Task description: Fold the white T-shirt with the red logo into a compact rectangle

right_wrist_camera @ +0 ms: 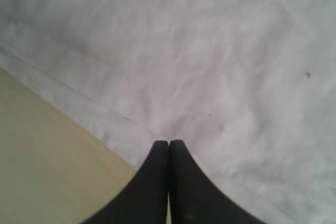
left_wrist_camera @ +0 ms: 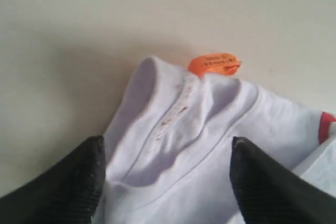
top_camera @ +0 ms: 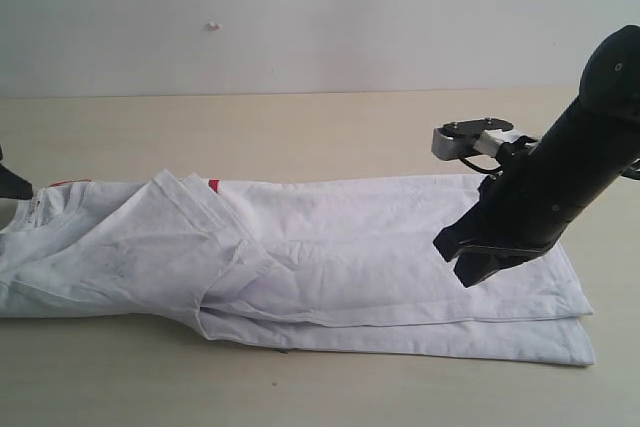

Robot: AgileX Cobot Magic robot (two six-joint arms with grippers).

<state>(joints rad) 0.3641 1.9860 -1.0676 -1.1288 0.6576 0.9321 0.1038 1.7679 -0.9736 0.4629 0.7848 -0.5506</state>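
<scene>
Tee [top_camera: 380,247] lies on the table [top_camera: 300,117] as a long strip, sides folded in (crosswise folds remain, I reckon). Left gripper [left_wrist_camera: 168,148] gapes astride its collar [left_wrist_camera: 173,108], holding nothing; right gripper [right_wrist_camera: 169,145] is pinched empty above its hem [top_camera: 575,332].

Wht tee [top_camera: 380,237], org tag [left_wrist_camera: 214,63], red logo [top_camera: 213,185].

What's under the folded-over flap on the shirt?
More white shirt layers. A sliver of red logo pokes out at the flap's far edge; whatever else lies beneath is covered.
</scene>
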